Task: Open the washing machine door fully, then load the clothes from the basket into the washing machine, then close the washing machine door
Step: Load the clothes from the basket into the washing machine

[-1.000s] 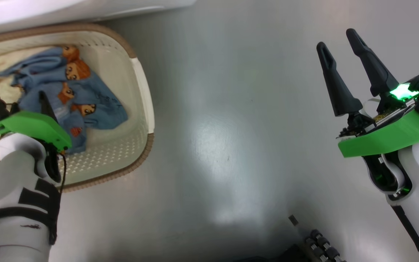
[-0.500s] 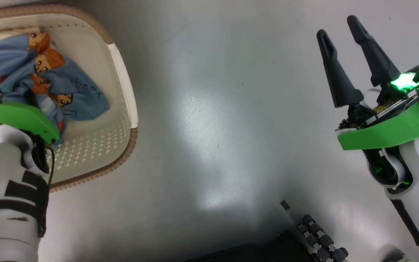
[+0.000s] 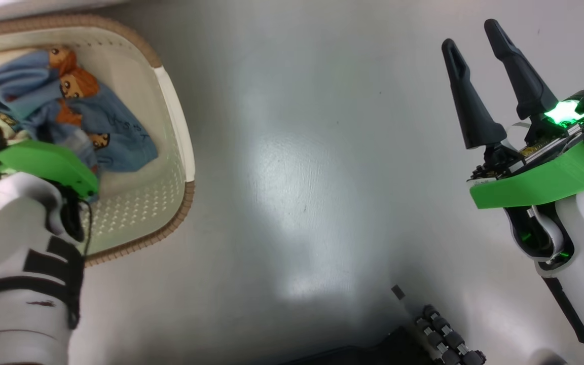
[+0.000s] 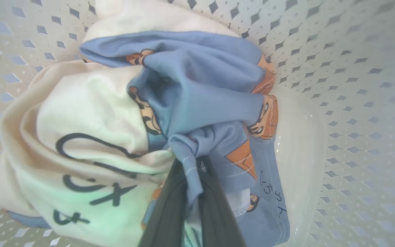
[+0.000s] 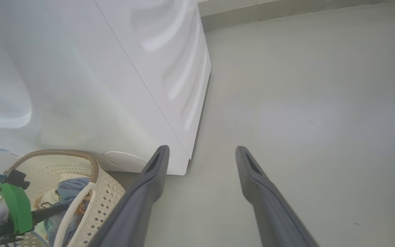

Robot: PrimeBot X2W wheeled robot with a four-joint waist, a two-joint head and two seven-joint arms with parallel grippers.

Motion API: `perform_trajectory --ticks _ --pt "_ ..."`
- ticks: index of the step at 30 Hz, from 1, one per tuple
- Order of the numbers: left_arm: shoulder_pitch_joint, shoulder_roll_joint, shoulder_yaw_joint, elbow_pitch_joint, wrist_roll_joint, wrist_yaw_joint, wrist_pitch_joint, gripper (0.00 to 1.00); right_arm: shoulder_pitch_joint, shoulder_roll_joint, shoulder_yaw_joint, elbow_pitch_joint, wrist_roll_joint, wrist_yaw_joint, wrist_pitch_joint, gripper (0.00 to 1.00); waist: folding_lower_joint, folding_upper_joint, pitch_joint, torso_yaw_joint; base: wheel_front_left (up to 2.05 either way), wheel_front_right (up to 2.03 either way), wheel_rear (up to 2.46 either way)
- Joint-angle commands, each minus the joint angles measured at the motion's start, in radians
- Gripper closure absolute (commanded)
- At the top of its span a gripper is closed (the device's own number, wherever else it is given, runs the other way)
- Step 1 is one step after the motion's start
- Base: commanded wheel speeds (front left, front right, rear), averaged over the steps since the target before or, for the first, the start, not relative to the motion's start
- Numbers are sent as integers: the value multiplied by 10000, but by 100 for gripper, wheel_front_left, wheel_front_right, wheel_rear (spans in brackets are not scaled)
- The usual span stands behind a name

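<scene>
Our left gripper (image 4: 193,164) is down inside the basket (image 4: 355,85), its two dark fingers pinched tight on a fold of the blue printed fabric of the clothes (image 4: 201,79). In the wrist view, the cream cloth (image 4: 81,113) with dark lettering bunches just left of the fingers, and the perforated basket wall curves round beyond them. Our right gripper (image 3: 469,34) hangs wide and empty over the bare floor (image 3: 297,177). The washing machine (image 5: 98,85) stands ahead of it, to its left.

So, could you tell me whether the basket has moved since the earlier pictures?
No: the basket sits equally far from the floor scuff; only the view shifted.
</scene>
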Motion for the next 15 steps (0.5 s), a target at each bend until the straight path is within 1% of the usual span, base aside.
perform_trajectory --ticks 1,6,7,15 --pt "713 160 112 -31 -162 -101 -181 100 345 -79 210 -124 38 58 -76 0 0 0 -353 59 0 0 0" --pt "1200 20 261 -20 -425 -381 -475 100 402 -30 306 -25 66 58 -76 0 0 0 -1062 121 0 0 0" --pt "1200 20 261 -20 -425 -381 -475 100 402 -30 306 -25 66 58 -76 0 0 0 -1062 121 0 0 0" --pt "1912 -148 372 -114 -677 -998 -834 100 621 52 481 272 124 58 -76 0 0 0 -2314 253 0 0 0"
